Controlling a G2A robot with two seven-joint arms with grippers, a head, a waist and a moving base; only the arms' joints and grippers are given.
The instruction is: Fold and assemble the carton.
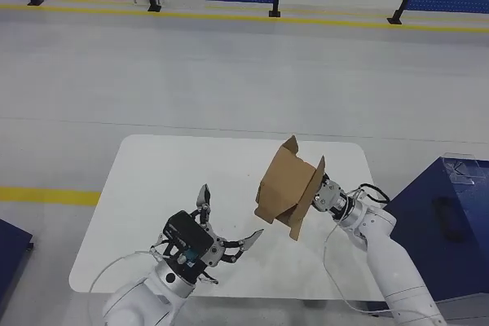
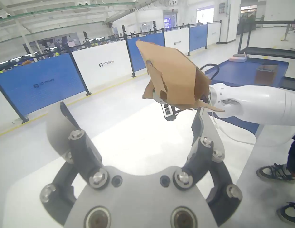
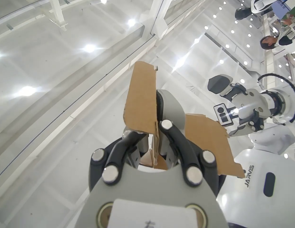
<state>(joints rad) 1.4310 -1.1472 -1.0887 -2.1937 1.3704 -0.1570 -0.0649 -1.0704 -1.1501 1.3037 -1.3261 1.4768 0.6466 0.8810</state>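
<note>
Right tool clamps carton edge, lifted off table; left tool agape, apart.

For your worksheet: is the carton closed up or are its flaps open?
Open: flaps stick out loose from the carton, clamped in the right gripper.

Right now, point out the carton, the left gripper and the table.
carton (image 1: 286, 188): top view, its broad brown panel.
left gripper (image 1: 232, 213): top view, midway between its open fingertips.
table (image 1: 155, 179): top view, bare white top.
</note>
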